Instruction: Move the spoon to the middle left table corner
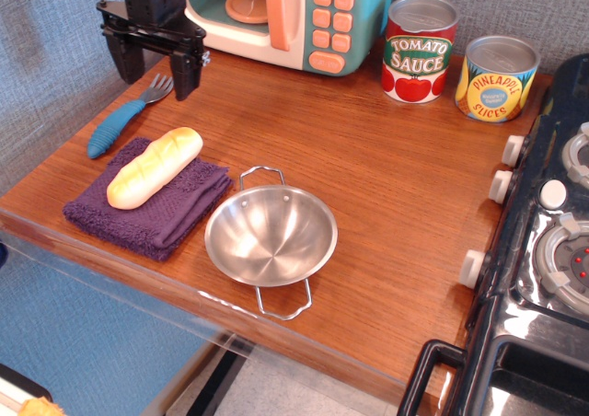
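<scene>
The spoon (124, 117) has a ribbed blue handle and a silver pronged head. It lies flat on the reddish-brown table (368, 167) near the left edge, just behind the purple cloth. My black gripper (154, 74) hangs open and empty above the spoon's pronged head, its two fingers spread wide, one left and one right of the head. It does not touch the spoon.
A bread roll (154, 167) lies on a folded purple cloth (147, 204) at the front left. A steel two-handled bowl (271, 236) sits beside it. A toy microwave (285, 16) and two cans (419, 48) stand at the back. A black toy stove (543, 250) is on the right.
</scene>
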